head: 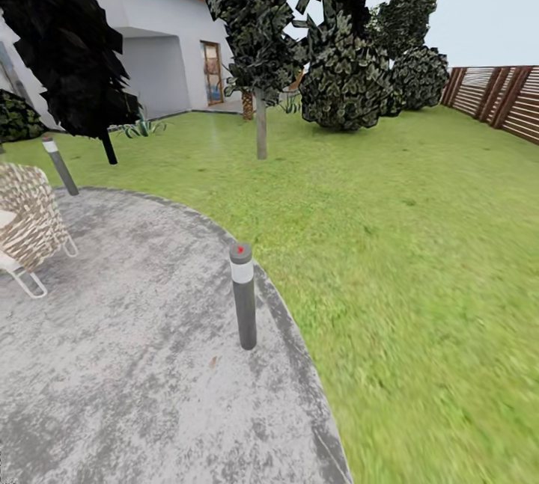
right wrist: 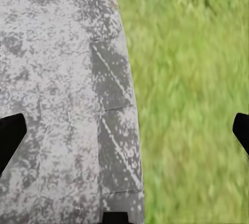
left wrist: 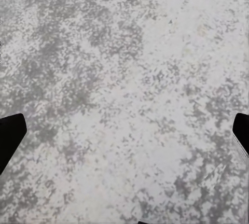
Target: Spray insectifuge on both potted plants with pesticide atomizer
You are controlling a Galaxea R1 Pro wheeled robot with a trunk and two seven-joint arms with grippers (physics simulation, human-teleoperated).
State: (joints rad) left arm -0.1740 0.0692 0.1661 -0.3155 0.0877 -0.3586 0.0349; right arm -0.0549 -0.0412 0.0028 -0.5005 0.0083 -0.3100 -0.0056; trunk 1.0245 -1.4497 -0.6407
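The pesticide atomizer is out of view. Across the garden lawn (head: 389,244), a small rosette of pointed green leaves (head: 142,127) sits low by the house wall, and a second like it (head: 290,104) stands behind the thin tree trunk; these look like the potted plants. In the left wrist view my left gripper (left wrist: 124,136) is open over the mottled grey patio (left wrist: 124,68), with nothing between its dark fingertips (left wrist: 10,133). My right gripper (right wrist: 124,136) is also open and empty, hanging over the patio's curved rim (right wrist: 114,110) where it meets the grass (right wrist: 192,99).
A grey bollard light (head: 243,295) stands at the patio edge close ahead, and another (head: 60,164) stands further left. A wicker chair (head: 26,226) is at the left. Dark trees (head: 262,28), bushes (head: 348,80), a white house (head: 161,50) and a slatted fence (head: 501,99) ring the lawn.
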